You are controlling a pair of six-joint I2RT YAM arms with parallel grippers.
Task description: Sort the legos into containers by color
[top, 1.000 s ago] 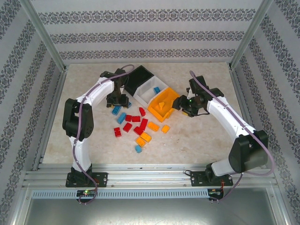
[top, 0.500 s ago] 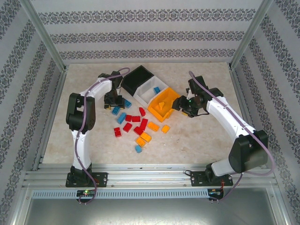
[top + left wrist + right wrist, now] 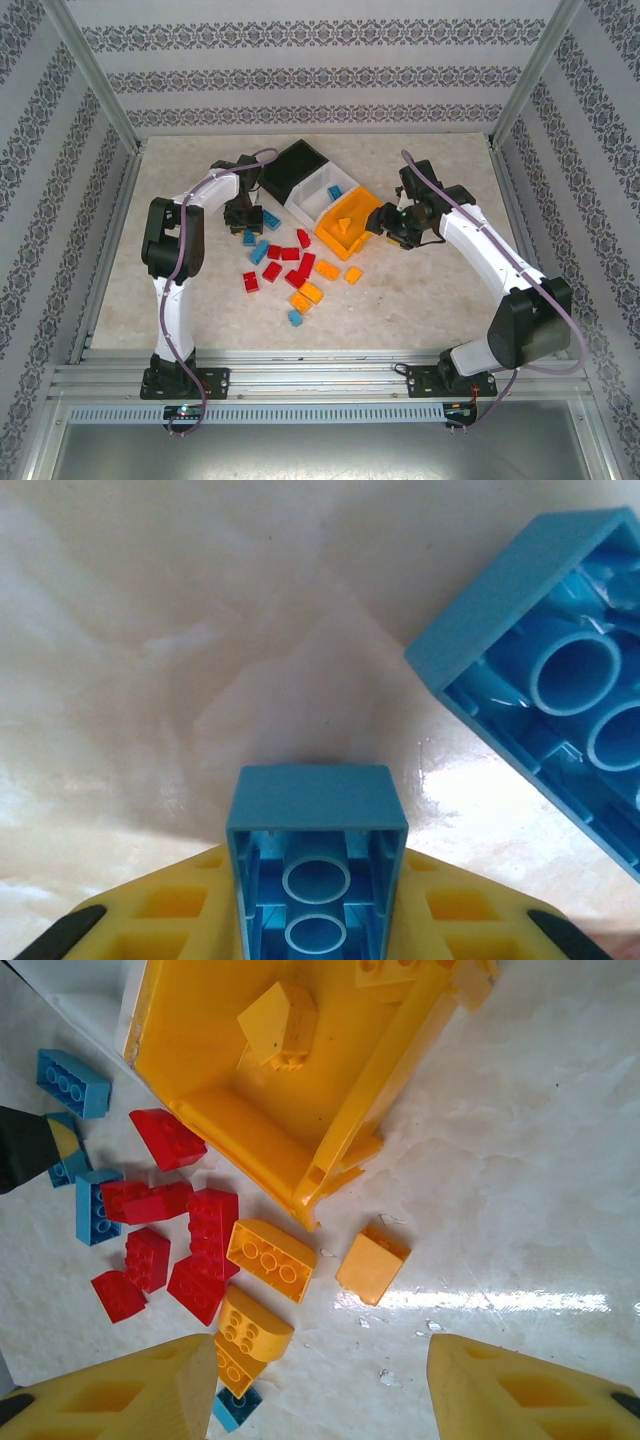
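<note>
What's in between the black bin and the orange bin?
The white bin, with one blue lego inside, sits between the black bin and the orange bin. The top view shows it.

Your right gripper [image 3: 320, 1360], fingers spread wide, hangs over the glossy pale tabletop [image 3: 520, 1160]. Just ahead lies a loose orange plastic brick [image 3: 370, 1265]; beyond it, the orange-yellow plastic bin [image 3: 200, 1050] holds another.

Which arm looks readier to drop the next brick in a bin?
Left: the left gripper pinches a light blue brick, and the white bin holding a second blue brick stands close by. The right gripper hangs open and empty beside the orange bin.
</note>
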